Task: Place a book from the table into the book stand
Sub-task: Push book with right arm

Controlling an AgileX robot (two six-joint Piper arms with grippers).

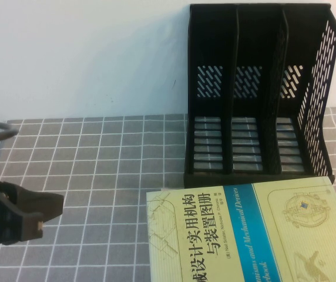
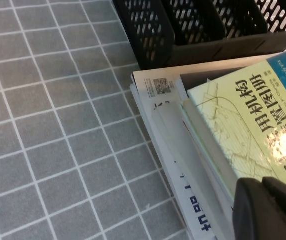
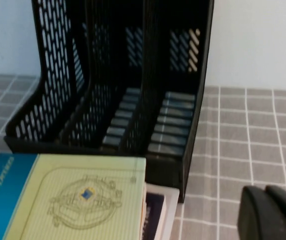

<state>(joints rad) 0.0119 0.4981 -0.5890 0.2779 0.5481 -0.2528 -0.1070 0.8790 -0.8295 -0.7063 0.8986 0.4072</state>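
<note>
Near the table's [image 1: 97, 176] front edge, my left gripper [image 1: 36, 214] and right gripper [image 3: 273, 212], fingers closed on nothing, could shove the book [image 1: 256, 235] off its stack.

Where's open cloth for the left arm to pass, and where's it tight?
Free: table between left tool and book. Tight: book lies just before the book stand. Right tool hovers well away from the stand's corner.

The table [image 1: 97, 158] was covered in matt grey gridded cloth. The book stand [image 1: 256, 88] was black perforated plastic with a slight sheen. The book [image 1: 262, 235] had a smooth paper cover.
</note>
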